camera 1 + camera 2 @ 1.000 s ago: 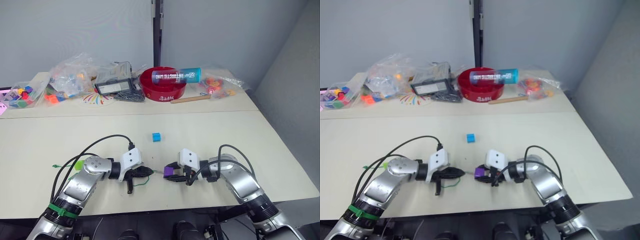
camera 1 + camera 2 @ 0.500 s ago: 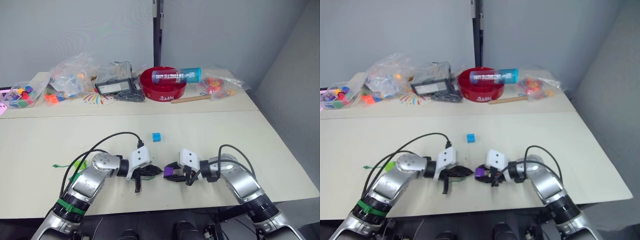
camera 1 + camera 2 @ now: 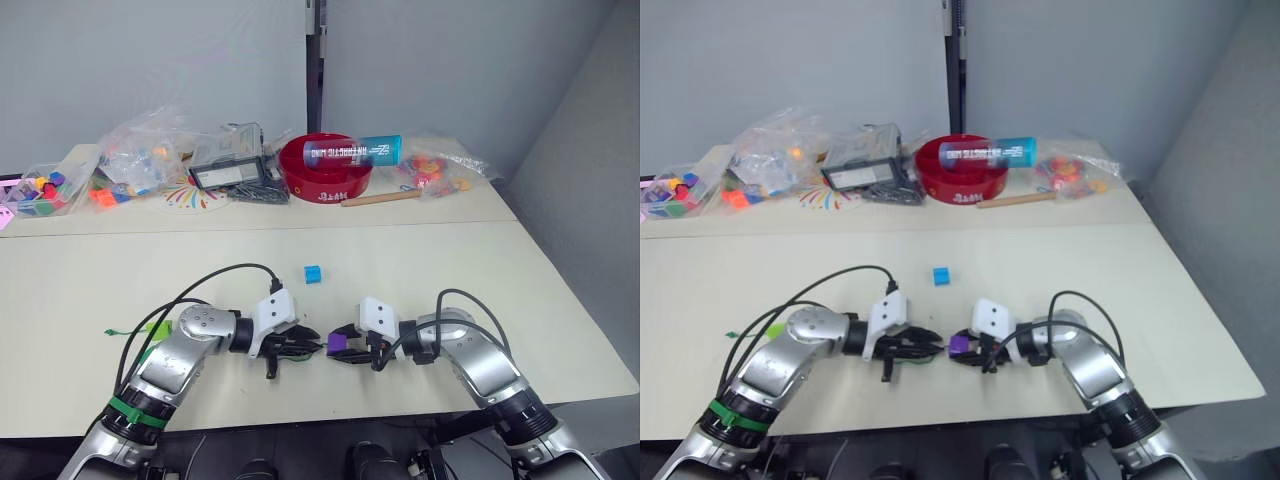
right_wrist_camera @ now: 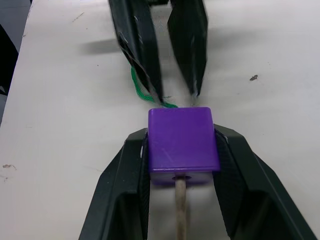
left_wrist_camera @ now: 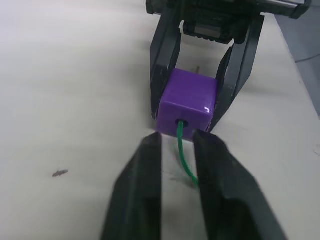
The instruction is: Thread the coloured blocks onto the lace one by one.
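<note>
My right gripper [image 3: 341, 349] is shut on a purple block [image 4: 182, 137], holding it just above the table [image 3: 480, 260] near the front edge. The green lace [image 5: 186, 162] enters the hole in the block's face, and its stiff pale tip [image 4: 180, 210] sticks out of the opposite hole. My left gripper [image 5: 177, 137] faces the block at close range, fingers slightly apart, open, with the lace running loose between them. A sky blue block [image 3: 313, 273] lies farther back at mid-table. A lime green block [image 3: 158, 328] sits by my left arm, near the lace's far end [image 3: 112, 332].
Along the back stand a red bowl [image 3: 325, 175] with a blue-capped bottle [image 3: 352, 152] across it, a black device [image 3: 225, 172], a wooden stick [image 3: 380, 198] and clear bags of bright pieces [image 3: 150, 155] [image 3: 440, 168]. A box of pieces [image 3: 35, 192] sits far left.
My left gripper has moved right, up to the purple block, bringing the lace with it. The right gripper and its block have stayed put.
</note>
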Robot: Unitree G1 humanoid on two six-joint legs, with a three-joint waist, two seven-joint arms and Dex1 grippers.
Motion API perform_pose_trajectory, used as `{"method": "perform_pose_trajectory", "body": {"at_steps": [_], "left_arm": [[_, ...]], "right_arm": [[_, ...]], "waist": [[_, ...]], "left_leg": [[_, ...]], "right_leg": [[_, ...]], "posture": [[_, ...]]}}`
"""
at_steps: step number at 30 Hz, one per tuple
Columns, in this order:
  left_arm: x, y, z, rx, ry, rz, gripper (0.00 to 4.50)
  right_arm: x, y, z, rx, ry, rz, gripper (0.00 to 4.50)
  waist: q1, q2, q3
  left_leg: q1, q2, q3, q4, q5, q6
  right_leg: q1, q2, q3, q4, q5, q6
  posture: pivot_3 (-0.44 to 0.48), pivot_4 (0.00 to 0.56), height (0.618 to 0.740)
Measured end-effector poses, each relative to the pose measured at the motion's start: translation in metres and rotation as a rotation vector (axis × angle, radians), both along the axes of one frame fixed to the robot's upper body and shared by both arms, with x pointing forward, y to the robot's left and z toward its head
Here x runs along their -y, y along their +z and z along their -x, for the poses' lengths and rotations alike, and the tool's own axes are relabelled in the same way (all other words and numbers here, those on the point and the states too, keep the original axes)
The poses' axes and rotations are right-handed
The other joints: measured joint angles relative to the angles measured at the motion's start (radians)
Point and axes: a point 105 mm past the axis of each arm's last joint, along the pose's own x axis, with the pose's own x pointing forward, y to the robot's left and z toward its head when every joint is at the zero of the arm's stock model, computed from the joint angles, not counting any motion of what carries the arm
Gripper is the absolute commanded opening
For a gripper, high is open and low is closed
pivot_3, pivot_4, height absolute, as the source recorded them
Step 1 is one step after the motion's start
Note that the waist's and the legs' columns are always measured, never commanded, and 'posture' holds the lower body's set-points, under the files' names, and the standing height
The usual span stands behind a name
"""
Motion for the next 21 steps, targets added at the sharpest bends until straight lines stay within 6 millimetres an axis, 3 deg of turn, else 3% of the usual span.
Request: {"method": "perform_pose_trajectory", "body": {"at_steps": [2,6,8,15,21], "left_arm": [[-0.003,0.004,0.002,0.006,-0.008,0.002,2.79],[-0.003,0.005,0.007,0.006,-0.043,-0.001,4.14],[-0.001,0.005,0.008,0.013,-0.061,-0.002,4.14],[0.02,-0.006,0.0,0.069,-0.135,-0.017,4.14],[0.037,-0.015,-0.006,0.081,-0.18,-0.002,4.14]], "right_arm": [[0.0,0.0,0.0,-0.002,-0.002,-0.002,2.23],[0.0,-0.004,0.003,-0.054,-0.013,-0.008,3.65],[0.0,0.001,0.004,-0.051,-0.01,-0.021,4.33],[0.03,0.011,0.011,-0.025,-0.087,-0.001,4.47],[0.047,0.003,0.016,-0.053,-0.15,0.009,4.47]], "waist": [[0.0,0.0,0.0],[0.001,0.0,0.0],[0.001,0.0,0.0],[0.021,0.0,0.0],[0.018,0.0,0.0]], "left_leg": [[0.0,0.0,0.0,0.0,0.0,0.0],[-0.001,0.0,0.0,0.0,0.0,0.0],[-0.001,0.0,0.0,0.0,0.0,0.0],[-0.003,-0.001,0.001,0.0,0.0,0.0],[-0.003,-0.001,0.001,0.0,0.0,0.0]], "right_leg": [[0.0,0.0,0.0,0.0,0.0,0.0],[-0.001,0.0,0.0,0.0,0.0,0.0],[-0.001,0.0,0.0,0.0,0.0,0.0],[-0.001,-0.001,0.0,-0.002,0.0,0.0],[-0.001,-0.001,0.0,-0.001,0.0,0.0]], "posture": [[0.0,0.15,0.731],[0.0,0.15,0.731],[0.0,0.15,0.731],[0.0,0.15,0.731],[0.0,0.15,0.731]]}}
